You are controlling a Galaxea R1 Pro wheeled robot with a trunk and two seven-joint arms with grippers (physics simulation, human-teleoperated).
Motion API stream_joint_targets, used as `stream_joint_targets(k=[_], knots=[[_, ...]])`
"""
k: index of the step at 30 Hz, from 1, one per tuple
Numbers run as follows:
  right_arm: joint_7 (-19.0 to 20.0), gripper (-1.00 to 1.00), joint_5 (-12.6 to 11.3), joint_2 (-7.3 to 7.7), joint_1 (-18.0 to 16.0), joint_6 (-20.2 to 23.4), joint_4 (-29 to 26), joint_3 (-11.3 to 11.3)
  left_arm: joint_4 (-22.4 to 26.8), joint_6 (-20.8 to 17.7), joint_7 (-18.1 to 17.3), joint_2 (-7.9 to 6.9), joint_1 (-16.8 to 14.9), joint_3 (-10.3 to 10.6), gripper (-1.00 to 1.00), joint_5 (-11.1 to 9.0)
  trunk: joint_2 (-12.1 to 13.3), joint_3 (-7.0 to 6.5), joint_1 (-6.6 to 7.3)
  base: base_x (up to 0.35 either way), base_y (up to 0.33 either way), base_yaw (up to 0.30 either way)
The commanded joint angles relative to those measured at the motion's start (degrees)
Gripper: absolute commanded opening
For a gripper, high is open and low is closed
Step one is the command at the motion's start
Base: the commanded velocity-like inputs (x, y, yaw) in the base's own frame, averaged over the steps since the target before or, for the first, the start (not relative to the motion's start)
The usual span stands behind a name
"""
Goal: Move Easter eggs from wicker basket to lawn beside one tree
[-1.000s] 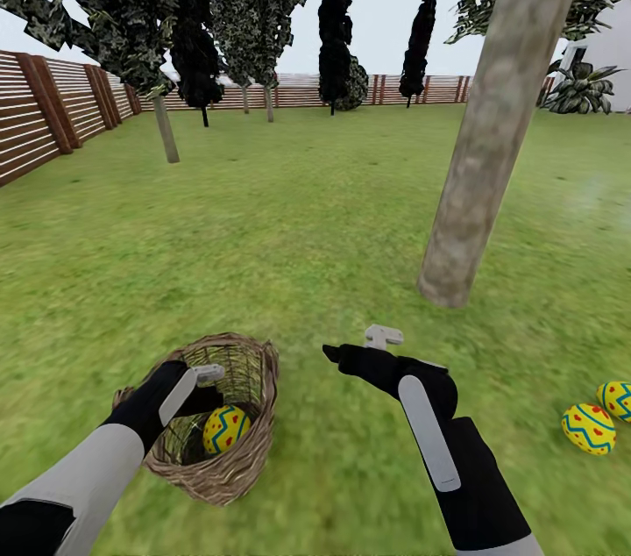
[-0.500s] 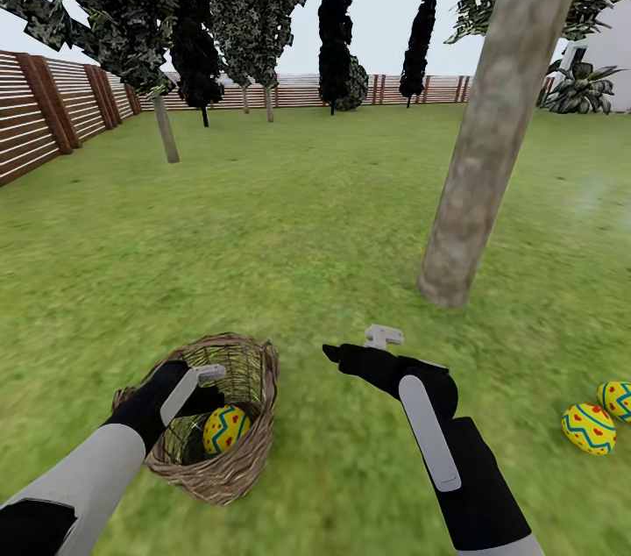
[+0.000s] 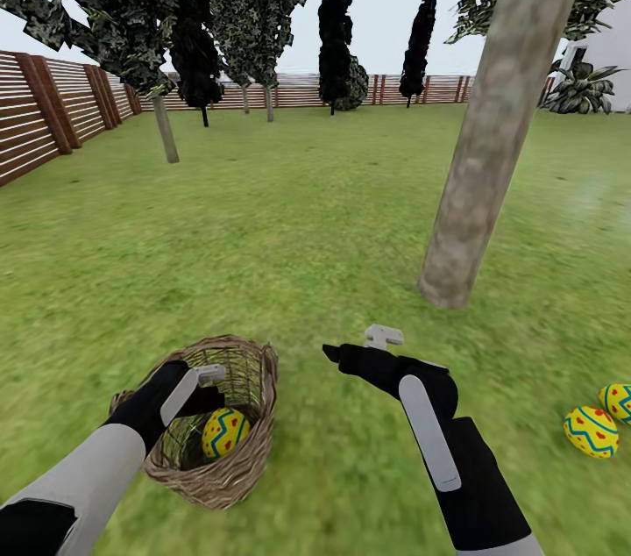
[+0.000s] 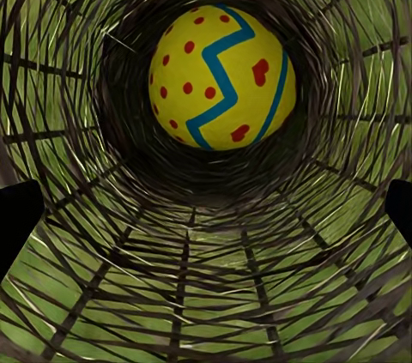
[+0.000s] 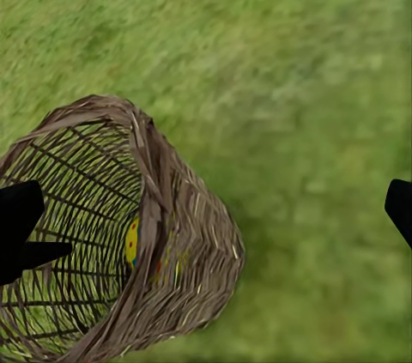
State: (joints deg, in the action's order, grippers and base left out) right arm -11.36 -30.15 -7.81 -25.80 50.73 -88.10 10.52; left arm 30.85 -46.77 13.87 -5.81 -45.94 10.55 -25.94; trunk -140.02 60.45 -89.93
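Retrieval of the last egg [image 3: 225,432] is sitting in hand: two eggs [image 3: 591,431] are already lying on the lawn [image 3: 298,223] near the foot of the tree [image 3: 491,126], while the third is resting deep in the wicker basket [image 3: 250,459]; the left gripper [image 3: 207,379] is hanging at the basket's mouth with its jaws spread wide, dark tips showing far apart at the edges of the left wrist view, gripping nothing; the right gripper [image 3: 372,344] is hovering over bare grass between basket and trunk, likewise parted and empty. Judging from this, the next move is calling for the left gripper to go deeper, centre on the egg and close across its smooth, rounded, probably slippery shell. Open-woven tan wicker is letting grass show through; the braided rim is looking thick and stiff; the egg is gleaming yellow with a blue zigzag and red dots; the trunk is looking grey-brown and mottled.
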Motion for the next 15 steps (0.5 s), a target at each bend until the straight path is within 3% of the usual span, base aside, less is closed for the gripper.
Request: stream_joint_targets(k=[1,15], knots=[[-0.6,1.00,-0.6,-0.01,0.0,0.2,-0.1,0.0,0.1,-0.1,0.5,-0.08,0.0,0.4,1.00,-0.6,0.0,0.05,0.01,0.005,0.000,0.000],[-0.6,1.00,-0.5,-0.01,0.0,0.2,-0.1,0.0,0.1,-0.2,0.5,-0.08,0.0,0.4,1.00,-0.6,0.0,0.05,0.01,0.001,0.000,0.000]])
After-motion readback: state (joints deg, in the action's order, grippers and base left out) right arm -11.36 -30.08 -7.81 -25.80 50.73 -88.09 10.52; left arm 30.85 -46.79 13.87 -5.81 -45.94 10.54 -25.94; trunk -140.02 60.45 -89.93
